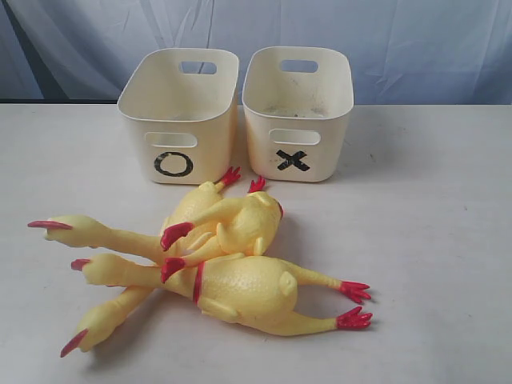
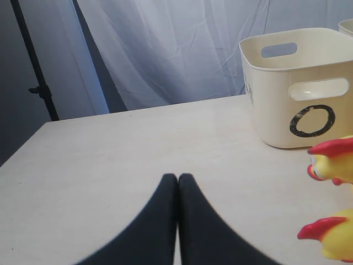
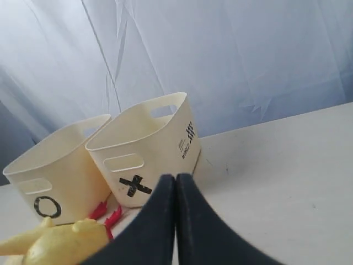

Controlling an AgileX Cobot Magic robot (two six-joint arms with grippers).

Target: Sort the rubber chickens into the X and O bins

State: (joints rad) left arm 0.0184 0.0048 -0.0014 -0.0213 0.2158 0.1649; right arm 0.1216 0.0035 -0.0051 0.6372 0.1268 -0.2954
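Pale drapes (image 1: 400,40) behind, desk (image 1: 448,240) in front — rubber chickens (image 1: 232,272) heaped at six o'clock, O bin (image 1: 180,120) at eleven, X bin (image 1: 298,112) at one, mouths up for drops. Meanwhile left gripper (image 2: 177,178) and right gripper (image 3: 176,178) — both pinched together, holding nothing.

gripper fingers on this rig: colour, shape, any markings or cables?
The left gripper and right gripper look alike: plain matte black fingers, broad at the base, tapering to rounded tips. No markings or cables show. The arms themselves are out of view.
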